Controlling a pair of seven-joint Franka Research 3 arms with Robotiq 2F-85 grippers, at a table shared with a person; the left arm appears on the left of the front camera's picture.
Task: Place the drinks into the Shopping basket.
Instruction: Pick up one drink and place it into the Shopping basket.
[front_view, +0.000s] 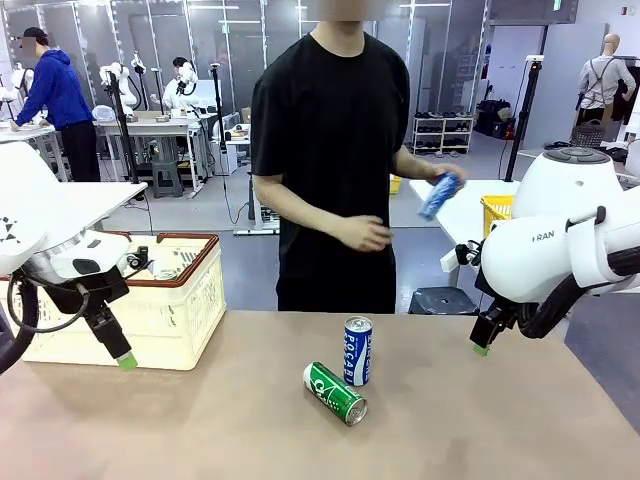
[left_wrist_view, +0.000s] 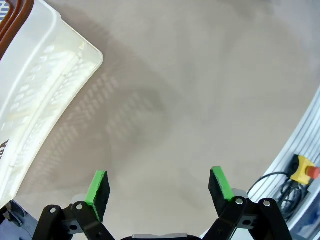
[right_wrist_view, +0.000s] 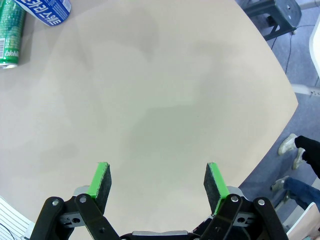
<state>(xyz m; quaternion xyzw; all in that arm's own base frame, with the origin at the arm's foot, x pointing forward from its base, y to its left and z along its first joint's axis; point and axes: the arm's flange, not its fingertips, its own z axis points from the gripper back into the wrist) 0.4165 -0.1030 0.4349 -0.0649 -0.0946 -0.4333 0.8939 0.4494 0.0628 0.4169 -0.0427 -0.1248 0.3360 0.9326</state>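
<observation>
A blue and white can (front_view: 357, 350) stands upright mid-table, with a green can (front_view: 335, 392) lying on its side just in front of it. Both show at the top left of the right wrist view, the blue can (right_wrist_view: 46, 10) and the green can (right_wrist_view: 10, 32). The person at the far side holds another blue can (front_view: 439, 194) in one hand. The cream Shopping basket (front_view: 165, 310) with its brown rim sits at the table's left; its corner (left_wrist_view: 45, 85) shows in the left wrist view. My left gripper (left_wrist_view: 159, 186) hangs open beside the basket. My right gripper (right_wrist_view: 156, 181) is open over bare table at the right.
A yellow mesh basket (front_view: 496, 212) sits on a white table behind the person. The table's right edge (right_wrist_view: 270, 75) curves close to my right gripper, with a stool and floor beyond. A yellow box with a red button (left_wrist_view: 305, 170) and cables lie past the table edge.
</observation>
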